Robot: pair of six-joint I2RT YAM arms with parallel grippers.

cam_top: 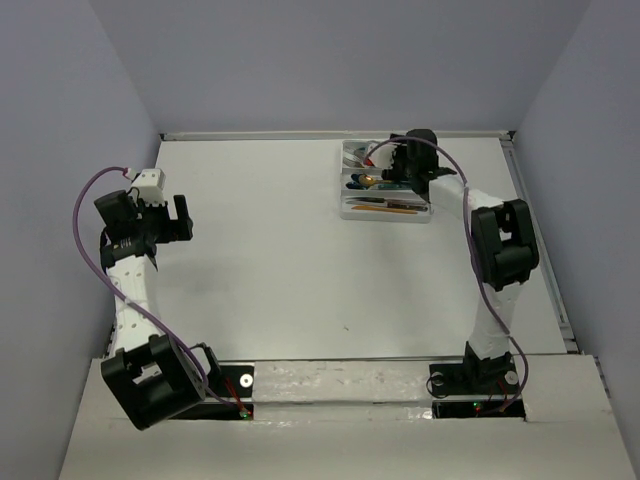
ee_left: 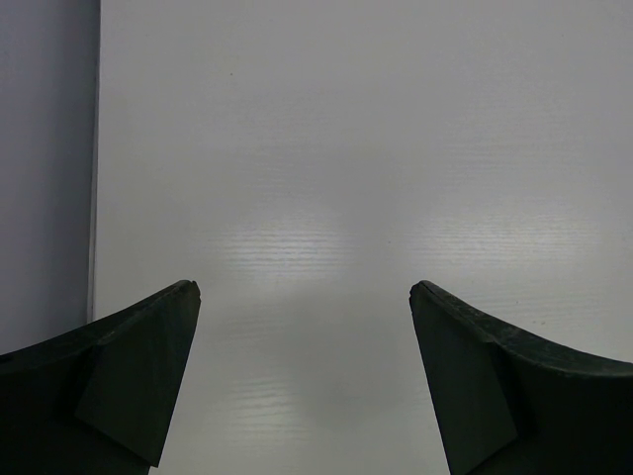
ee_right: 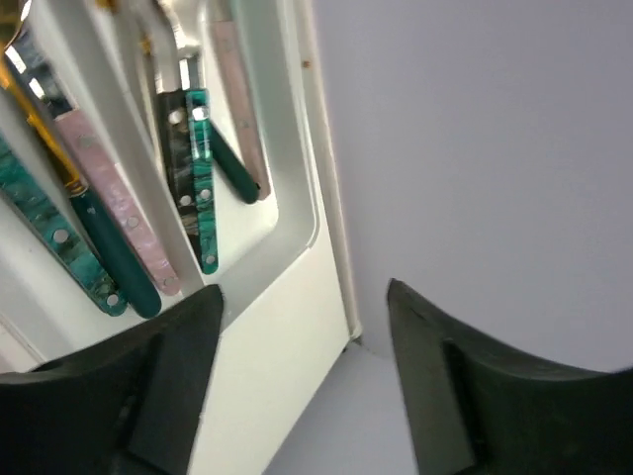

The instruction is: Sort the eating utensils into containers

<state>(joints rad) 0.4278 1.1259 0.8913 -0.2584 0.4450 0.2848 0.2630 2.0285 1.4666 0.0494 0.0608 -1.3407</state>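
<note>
The containers are the long compartments of one white tray (cam_top: 346,207) at the table's far right. The eating utensils (cam_top: 380,203) lie inside it. In the right wrist view I see a marbled teal handle (ee_right: 204,188) beside a black one (ee_right: 175,163) in one compartment of the tray (ee_right: 294,148). A pink handle (ee_right: 119,208) and a dark teal one (ee_right: 121,259) lie in the compartment beside it. My right gripper (cam_top: 400,160) (ee_right: 305,297) hangs open over the tray's far end, holding nothing. My left gripper (cam_top: 178,220) (ee_left: 305,289) stands wide open over bare table at the left.
The lilac back wall (ee_right: 475,148) rises close behind the tray, just past the table's raised edge (ee_right: 331,218). Side walls (cam_top: 60,200) close in the table on the left and right. The left wall (ee_left: 45,158) shows beside my left gripper.
</note>
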